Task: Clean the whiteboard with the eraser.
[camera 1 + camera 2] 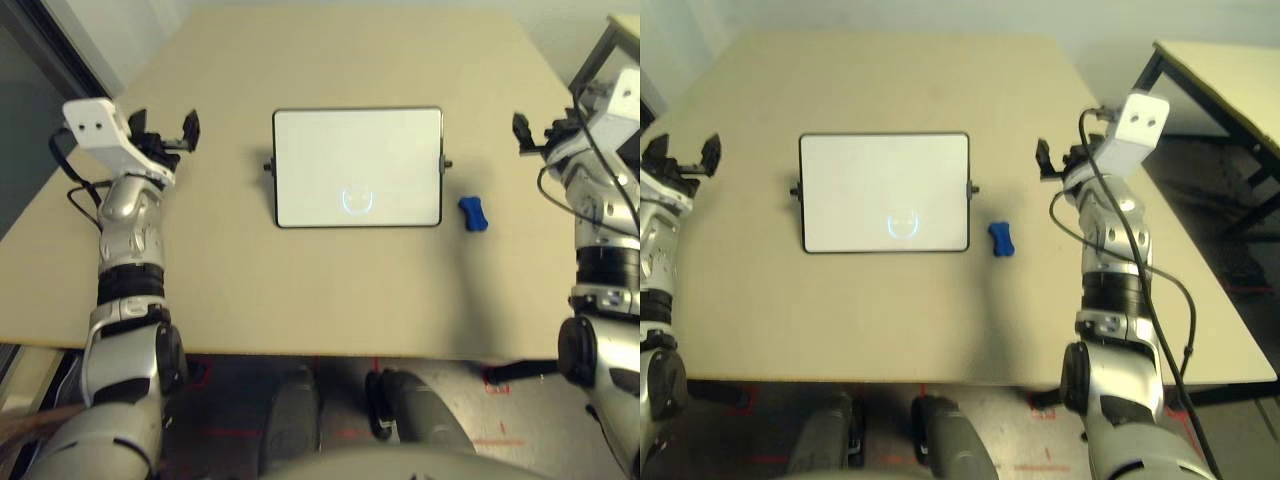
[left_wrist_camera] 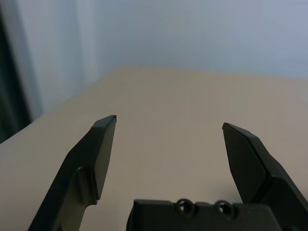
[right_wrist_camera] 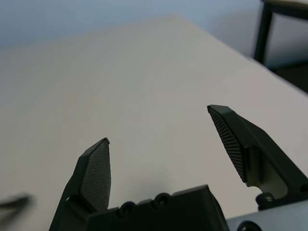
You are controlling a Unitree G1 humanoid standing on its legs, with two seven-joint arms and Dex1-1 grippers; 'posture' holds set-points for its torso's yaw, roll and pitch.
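The whiteboard [image 1: 357, 166] lies mid-table [image 1: 300, 300], eraser [image 1: 473, 213] just off its 4 o'clock corner. Bare table surrounds both. Left end effector [image 1: 165, 132] at 9 o'clock and right end effector [image 1: 1055, 158] at 3 o'clock gape wide, empty.

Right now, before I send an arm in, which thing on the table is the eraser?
Find the rectangular white board with a thin black frame at the middle of the tan table. Just off its near right corner, apart from it, lies a small bright blue block with a pinched waist, the table's sole blue thing.
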